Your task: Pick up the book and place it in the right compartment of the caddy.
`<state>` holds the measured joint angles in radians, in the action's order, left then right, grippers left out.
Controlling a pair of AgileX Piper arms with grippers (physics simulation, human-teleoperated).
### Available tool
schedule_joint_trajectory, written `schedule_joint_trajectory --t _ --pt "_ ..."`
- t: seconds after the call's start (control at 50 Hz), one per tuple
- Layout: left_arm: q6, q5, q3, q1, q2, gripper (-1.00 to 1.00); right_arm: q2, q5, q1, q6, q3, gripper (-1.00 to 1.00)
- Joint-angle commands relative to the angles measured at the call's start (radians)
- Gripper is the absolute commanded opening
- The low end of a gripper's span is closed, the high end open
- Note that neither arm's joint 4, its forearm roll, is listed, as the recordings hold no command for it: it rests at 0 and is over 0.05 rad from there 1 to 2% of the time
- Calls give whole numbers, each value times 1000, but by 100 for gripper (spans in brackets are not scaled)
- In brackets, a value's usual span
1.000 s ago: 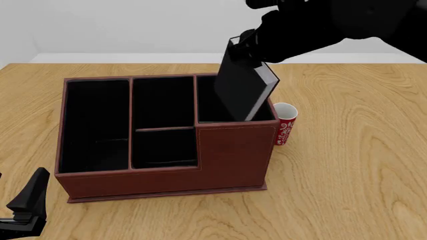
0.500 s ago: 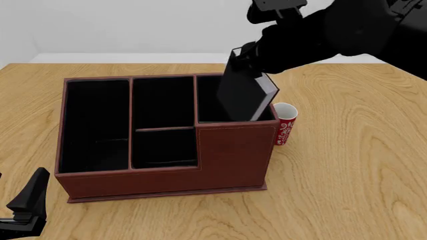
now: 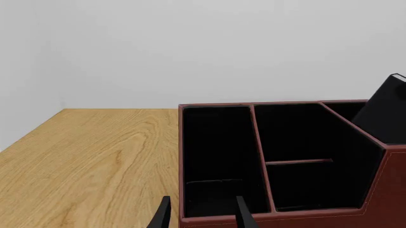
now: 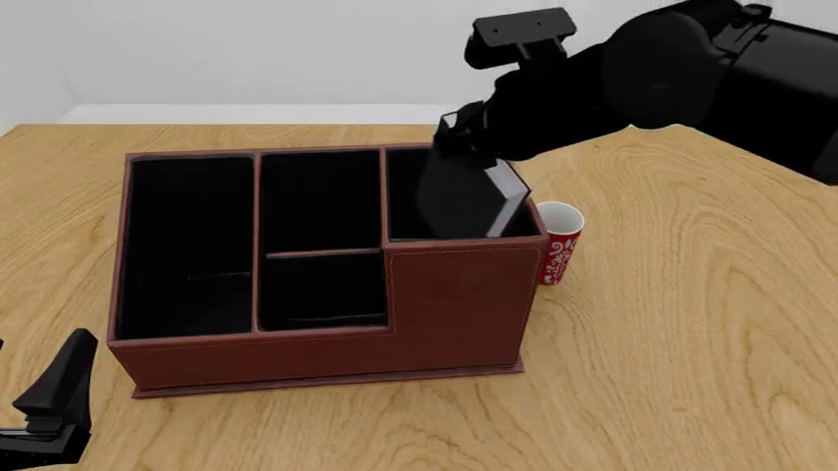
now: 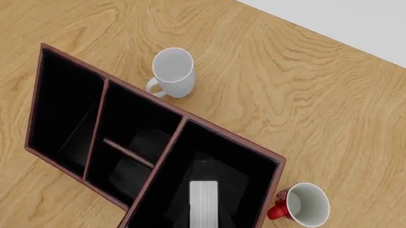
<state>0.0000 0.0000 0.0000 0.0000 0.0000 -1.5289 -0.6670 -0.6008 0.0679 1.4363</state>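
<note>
Book [image 4: 461,201] tilted inside right compartment [image 4: 408,211] of caddy [image 4: 392,314] mid-worktop, right gripper [image 4: 472,128] above book, grip unclear, left gripper [image 3: 199,216] spread apart near front-left corner

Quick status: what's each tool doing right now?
Left tool: open, holding nothing, low near the caddy.
Right tool: above the book; grip cannot be told.
</note>
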Motion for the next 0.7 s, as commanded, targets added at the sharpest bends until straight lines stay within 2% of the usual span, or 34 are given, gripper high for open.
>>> schedule_joint_trajectory --t 0.02,0.36,0.44,0.46,0.54,0.7 --pt "0 0 0 0 0 100 -22 9 -11 25 20 -100" --pt "0 0 0 0 0 100 -68 16 -12 11 33 -100" --pt "0 0 0 0 0 100 -87 3 2 -14 52 -100" --pt "0 0 0 0 0 100 -96 -4 12 -28 62 100" --pt "0 0 0 0 0 100 -102 -7 5 -17 65 100" --pt "0 0 0 0 0 100 -107 -26 18 -36 92 100"
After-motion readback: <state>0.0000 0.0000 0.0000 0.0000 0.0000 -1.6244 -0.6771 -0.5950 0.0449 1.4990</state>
